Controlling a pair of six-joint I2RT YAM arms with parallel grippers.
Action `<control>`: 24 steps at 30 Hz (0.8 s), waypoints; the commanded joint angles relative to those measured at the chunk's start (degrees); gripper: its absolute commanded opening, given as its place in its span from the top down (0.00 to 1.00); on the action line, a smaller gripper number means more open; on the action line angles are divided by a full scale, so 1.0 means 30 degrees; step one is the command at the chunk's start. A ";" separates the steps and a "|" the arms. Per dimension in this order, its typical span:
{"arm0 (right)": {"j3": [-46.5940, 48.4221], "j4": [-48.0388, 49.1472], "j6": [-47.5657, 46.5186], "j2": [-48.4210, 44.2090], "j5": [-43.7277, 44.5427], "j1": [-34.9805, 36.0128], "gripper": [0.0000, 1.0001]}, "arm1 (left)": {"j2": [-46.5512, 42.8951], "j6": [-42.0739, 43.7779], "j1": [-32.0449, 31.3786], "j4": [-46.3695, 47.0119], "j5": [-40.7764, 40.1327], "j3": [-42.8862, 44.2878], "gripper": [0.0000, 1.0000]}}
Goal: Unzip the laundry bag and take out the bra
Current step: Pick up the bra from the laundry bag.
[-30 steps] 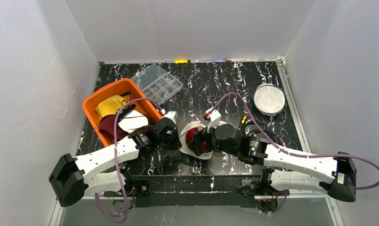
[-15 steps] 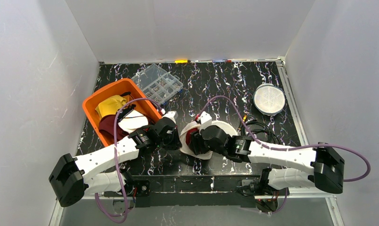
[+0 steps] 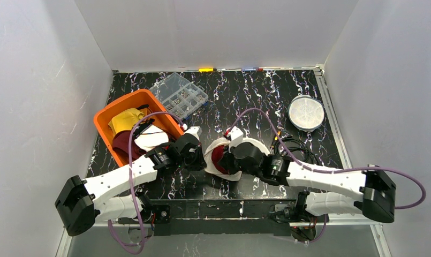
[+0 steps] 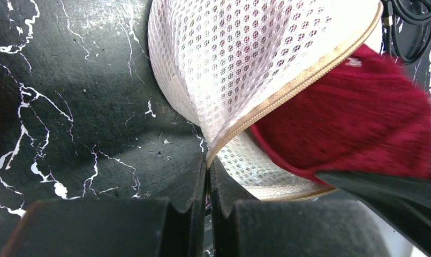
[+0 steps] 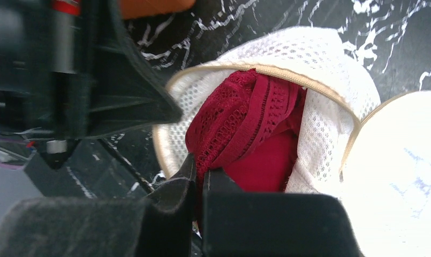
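The white mesh laundry bag [image 3: 256, 145] [image 4: 245, 53] [image 5: 331, 101] lies open near the table's front centre, its beige zipper edge parted. My left gripper [image 3: 200, 159] [image 4: 208, 166] is shut on the bag's zipper rim at its left corner. A dark red lace bra [image 3: 219, 156] [image 4: 352, 123] [image 5: 245, 118] bulges out of the opening. Reaching in from the right, my right gripper [image 3: 227, 160] [image 5: 199, 171] is shut on the bra's lace edge.
An orange bin [image 3: 107, 115] holding yellow, maroon and white clothes stands at the left. Behind it is a clear compartment box [image 3: 180, 95]. A round white mesh disc [image 3: 306, 112] lies at the back right, and a black cable [image 3: 296, 144] coils beside the bag.
My right gripper reached left into the bag's opening and closed from wide open onto the red bra. The left gripper kept its hold on the bag rim.
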 commanded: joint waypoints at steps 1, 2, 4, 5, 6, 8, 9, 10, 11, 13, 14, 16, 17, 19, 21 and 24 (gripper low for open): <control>0.0920 -0.0088 -0.0699 -0.2214 -0.0442 -0.0061 0.99 | -0.0466 -0.0139 0.0078 -0.0617 -0.0365 0.0272 1.00; 0.1181 -0.0525 -0.0768 -0.2656 -0.0403 -0.0058 0.99 | -0.0479 -0.0207 0.0093 -0.0654 -0.0463 0.0301 1.00; 0.1763 -0.1325 -0.1036 -0.3429 -0.0490 -0.0112 0.99 | -0.0526 -0.0279 0.0092 -0.0672 -0.0588 0.0331 1.00; 0.2045 -0.1723 -0.1093 -0.3789 -0.0527 -0.0130 0.99 | -0.0526 -0.0331 0.0077 -0.0625 -0.0652 0.0337 1.00; 0.2318 -0.2070 -0.1155 -0.4080 -0.0531 -0.0144 0.99 | -0.0523 -0.0348 0.0093 -0.0637 -0.0697 0.0386 1.00; 0.2800 -0.2628 -0.1223 -0.4701 -0.0480 -0.0190 0.99 | -0.0426 -0.0372 0.0079 -0.0624 -0.0741 0.0518 1.00; 0.2998 -0.2783 -0.1222 -0.4978 -0.0474 -0.0206 0.99 | -0.0371 -0.0379 0.0090 -0.0641 -0.0723 0.0628 1.00; 0.3162 -0.2927 -0.1207 -0.5290 -0.0459 -0.0204 0.99 | -0.0287 -0.0380 0.0091 -0.0646 -0.0687 0.0711 1.00; 0.3358 -0.3015 -0.1206 -0.5633 -0.0358 -0.0230 0.99 | -0.0226 -0.0380 0.0095 -0.0651 -0.0628 0.0780 1.00; 0.3758 -0.3179 -0.1303 -0.6078 -0.0158 -0.0235 0.99 | -0.0124 -0.0423 0.0079 -0.0703 -0.0581 0.0886 1.00; 0.3986 -0.3266 -0.1404 -0.6256 0.0017 -0.0234 0.99 | -0.0092 -0.0451 0.0075 -0.0706 -0.0568 0.0927 1.00; 0.4547 -0.3584 -0.1812 -0.6477 0.0339 -0.0248 0.99 | -0.0054 -0.0473 0.0076 -0.0836 -0.0577 0.1074 1.00; 0.4916 -0.3837 -0.2116 -0.6525 0.0588 -0.0243 0.99 | -0.0076 -0.0494 0.0100 -0.0982 -0.0622 0.1181 1.00; 0.5786 -0.4430 -0.3145 -0.6500 0.1106 -0.0234 0.99 | -0.0150 -0.0559 0.0097 -0.1262 -0.0684 0.1406 1.00; 0.6906 -0.5171 -0.4122 -0.6262 0.1520 -0.0233 0.99 | -0.0329 -0.0635 0.0080 -0.1640 -0.0795 0.1719 1.00; 0.8813 -0.6225 -0.5749 -0.5620 0.2135 -0.0233 0.99 | -0.0736 -0.0628 0.0086 -0.2239 -0.0842 0.2345 0.87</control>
